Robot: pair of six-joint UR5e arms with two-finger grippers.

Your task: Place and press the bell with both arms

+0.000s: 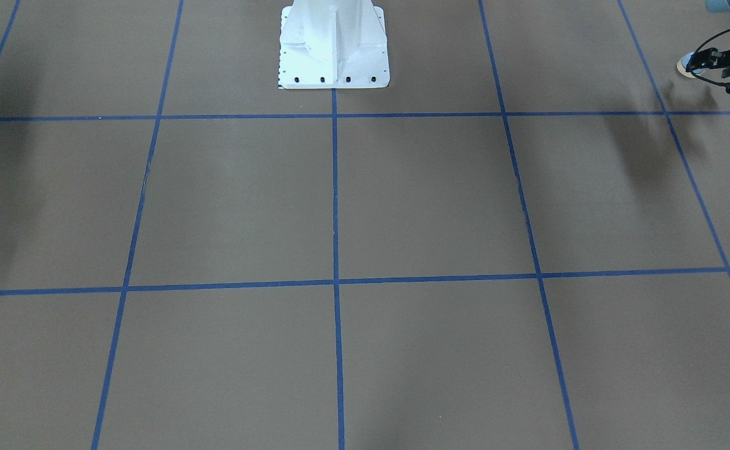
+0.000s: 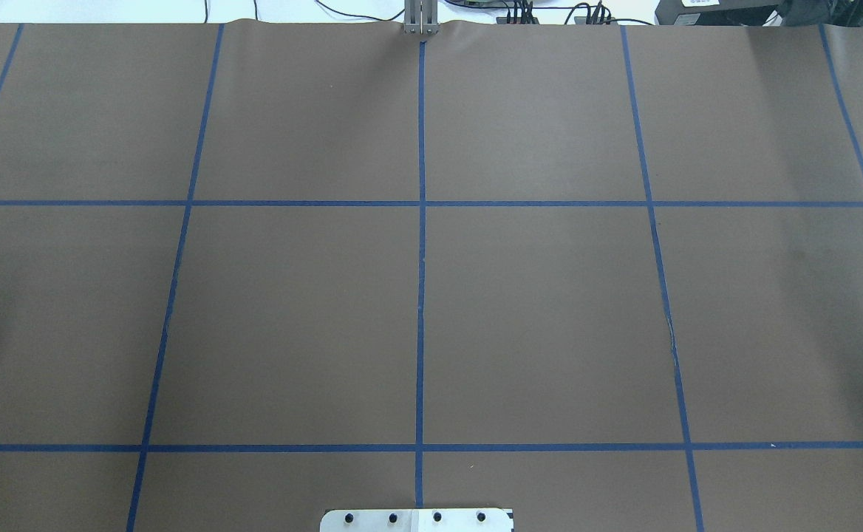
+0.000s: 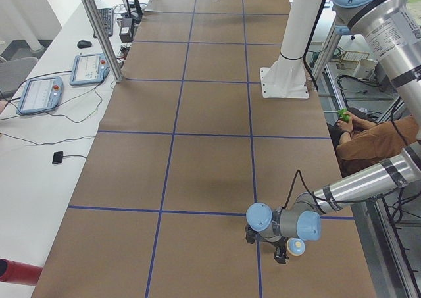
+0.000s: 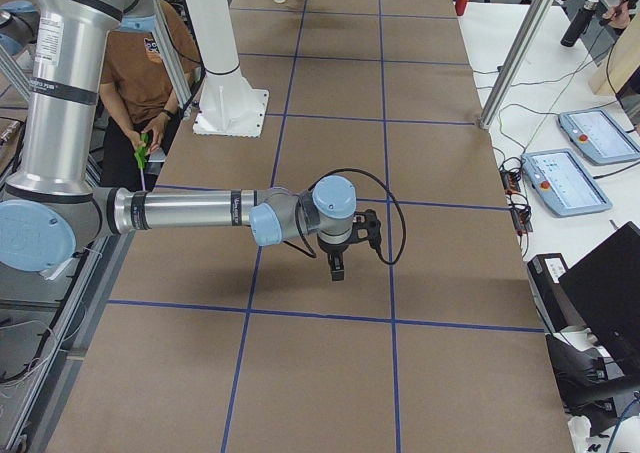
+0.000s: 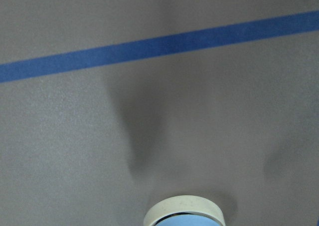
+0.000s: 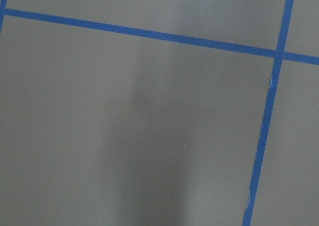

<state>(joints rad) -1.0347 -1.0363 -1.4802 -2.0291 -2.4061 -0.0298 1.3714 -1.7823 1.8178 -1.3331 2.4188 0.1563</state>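
Observation:
The light-blue bell [image 1: 689, 64] with its cream base ring sits on the brown table at the far right of the front-facing view, near the robot's side. My left gripper [image 1: 704, 62] reaches it from the right, and its black fingers overlap the bell's edge. They do not grip it. In the exterior left view the bell [image 3: 296, 247] lies right beside the left gripper [image 3: 279, 252]. The left wrist view shows only the bell's rim [image 5: 183, 212] at the bottom edge. My right gripper [image 4: 337, 270] points down above the table; it is open.
The white bolted pedestal [image 1: 334, 53] stands at the robot's side of the table. A seated person in a brown shirt [image 3: 368, 147] is behind it. Teach pendants [image 3: 39, 94] lie on the side bench. Blue tape lines [image 2: 421, 295] grid the table.

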